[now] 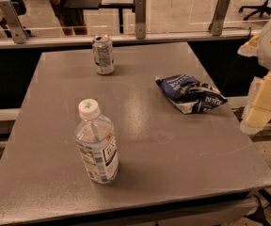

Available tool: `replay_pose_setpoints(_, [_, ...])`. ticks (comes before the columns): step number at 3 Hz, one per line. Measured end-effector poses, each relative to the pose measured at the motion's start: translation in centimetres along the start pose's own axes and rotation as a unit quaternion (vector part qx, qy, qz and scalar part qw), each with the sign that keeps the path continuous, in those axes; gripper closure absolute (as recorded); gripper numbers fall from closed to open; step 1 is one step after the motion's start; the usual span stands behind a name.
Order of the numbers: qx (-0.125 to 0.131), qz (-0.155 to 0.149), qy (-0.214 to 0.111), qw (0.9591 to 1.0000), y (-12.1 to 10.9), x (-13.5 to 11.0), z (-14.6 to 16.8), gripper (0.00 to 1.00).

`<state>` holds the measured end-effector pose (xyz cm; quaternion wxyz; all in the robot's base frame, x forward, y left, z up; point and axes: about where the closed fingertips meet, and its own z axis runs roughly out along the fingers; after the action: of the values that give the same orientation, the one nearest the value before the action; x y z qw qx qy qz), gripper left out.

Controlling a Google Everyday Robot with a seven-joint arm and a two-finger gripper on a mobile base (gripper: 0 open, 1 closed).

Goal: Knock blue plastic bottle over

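The blue plastic bottle (96, 145) stands straight up on the gray table (173, 145), near the table's front edge and toward its left side; its white cap has a little green mark on it; its label is white and blue. A silver-green can (103, 54) stands near the table's back edge; a dark blue snack bag (190, 94) lies crumpled on the table's right side. The gripper (263, 102) hangs in the air just past the table's right edge, well apart from the bottle and touching nothing; it is spread wide apart.
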<state>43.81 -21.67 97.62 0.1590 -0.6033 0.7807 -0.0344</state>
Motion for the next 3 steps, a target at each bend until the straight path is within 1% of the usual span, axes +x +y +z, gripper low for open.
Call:
replay_pose_setpoints(1, [-0.001, -0.002, -0.005, 1.0, 0.0, -0.3, 0.1, 0.0])
replay_pose_setpoints(2, [-0.011, -0.019, -0.043, 0.9988, 0.1, -2.6, 0.5, 0.0])
replay_pose_setpoints(3, [-0.026, -0.044, -0.102, 0.9935, 0.8, -6.5, 1.4, 0.0])
